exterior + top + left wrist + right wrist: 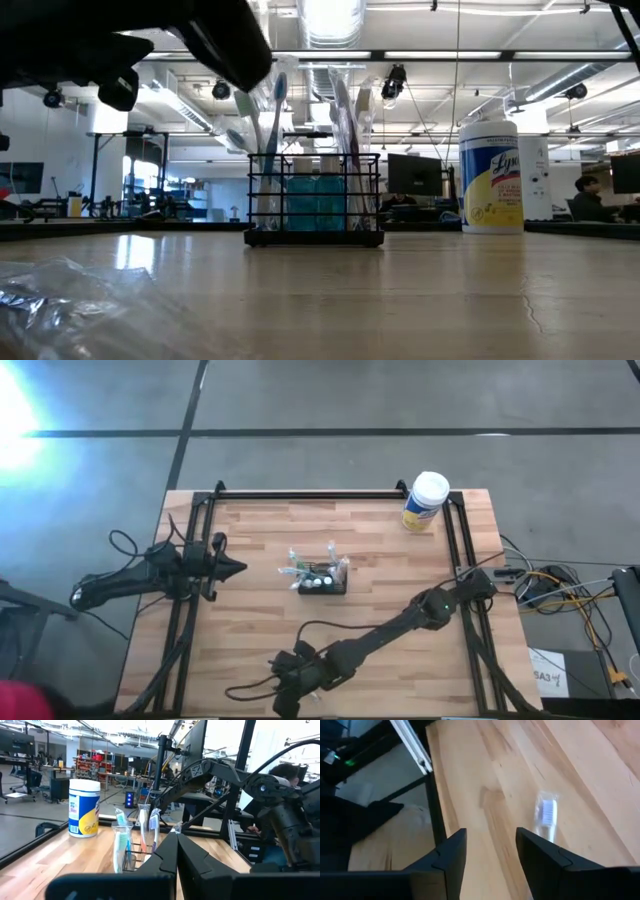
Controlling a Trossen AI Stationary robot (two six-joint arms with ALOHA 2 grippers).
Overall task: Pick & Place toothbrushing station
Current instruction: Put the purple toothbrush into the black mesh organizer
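Note:
The toothbrushing station (322, 578), a small black mesh organiser, stands on its base at the middle of the wooden table. It holds upright toothbrushes and blue bottles, as the low view (315, 205) and the left wrist view (135, 845) also show. My left gripper (240, 569) is shut and empty, level above the table to the left of the organiser, pointing at it (176, 837). My right gripper (285, 695) is open and empty above the table's near edge (490, 837). A wrapped toothbrush (547, 815) lies flat on the wood ahead of its fingers.
A yellow canister with a white lid (425, 502) stands at the far right corner and shows in the low view (490, 175). Black frame rails (300, 495) run along the table's far, left and right sides. Clear plastic wrap (70, 300) lies close to the low camera.

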